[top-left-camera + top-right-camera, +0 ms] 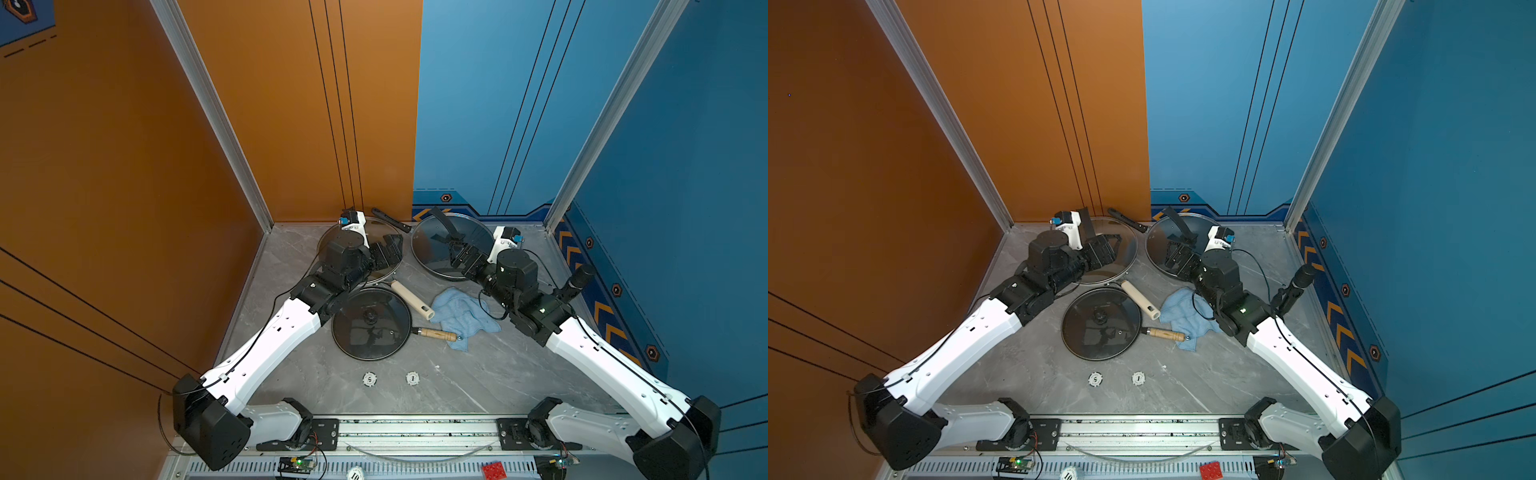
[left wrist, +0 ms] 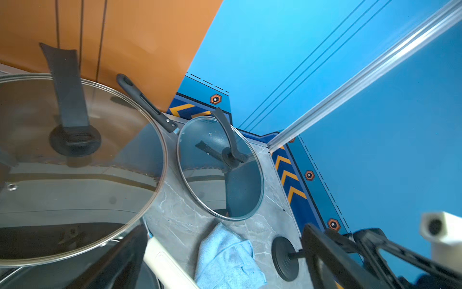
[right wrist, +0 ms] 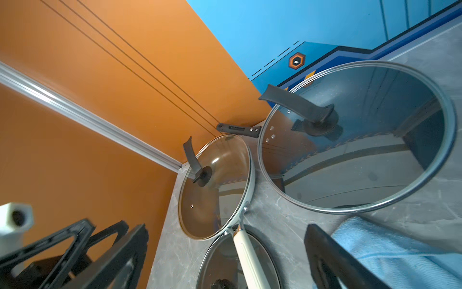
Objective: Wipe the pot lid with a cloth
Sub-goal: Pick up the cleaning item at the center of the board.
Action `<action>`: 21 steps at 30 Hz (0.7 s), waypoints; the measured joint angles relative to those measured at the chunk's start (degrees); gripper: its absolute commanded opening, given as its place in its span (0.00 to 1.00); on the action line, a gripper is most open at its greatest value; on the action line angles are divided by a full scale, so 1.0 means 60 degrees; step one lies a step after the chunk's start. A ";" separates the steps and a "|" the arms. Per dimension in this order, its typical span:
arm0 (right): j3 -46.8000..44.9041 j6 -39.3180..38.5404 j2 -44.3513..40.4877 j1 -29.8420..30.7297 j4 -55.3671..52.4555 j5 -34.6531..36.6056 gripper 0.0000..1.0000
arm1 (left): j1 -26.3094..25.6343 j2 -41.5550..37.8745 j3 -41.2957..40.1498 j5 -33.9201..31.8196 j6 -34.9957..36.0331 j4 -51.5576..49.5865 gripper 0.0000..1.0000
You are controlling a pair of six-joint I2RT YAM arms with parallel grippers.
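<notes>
Left gripper point(image 1: 390, 249) and right gripper point(image 1: 457, 254) both wide, empty; cloth point(image 1: 461, 316) lies crumpled beside the near lid point(image 1: 371, 322), so pinch its bunched middle, clear of the wooden handle point(image 1: 436, 333).

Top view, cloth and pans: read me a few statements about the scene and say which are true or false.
1. The cloth lies crumpled on the table. True.
2. The right gripper holds the cloth. False: its jaws are open and empty.
3. The front pan has a glass lid on it. True.
4. The left gripper is shut. False: its jaws are open.
</notes>
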 measured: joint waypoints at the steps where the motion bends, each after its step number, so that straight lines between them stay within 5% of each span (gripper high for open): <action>1: 0.0117 -0.0095 0.0084 -0.0036 -0.0189 0.0233 1.00 | 0.0018 0.0007 0.0000 0.0102 -0.0073 0.0015 0.98; 6: 0.0080 -0.0750 0.0270 -0.0044 -0.1147 0.1650 1.00 | 0.0630 0.0168 -0.0149 0.0918 -0.0353 0.0572 0.98; 10: -0.0565 -0.1384 0.0466 -0.0044 -0.1526 0.2310 0.99 | 0.0721 0.0641 0.0251 0.0361 0.0055 -0.0062 0.98; 21: -0.1694 -0.2656 0.2131 -0.0066 -0.2044 0.1847 0.99 | 0.0597 0.1188 0.1876 -0.1169 0.2178 -0.2248 0.98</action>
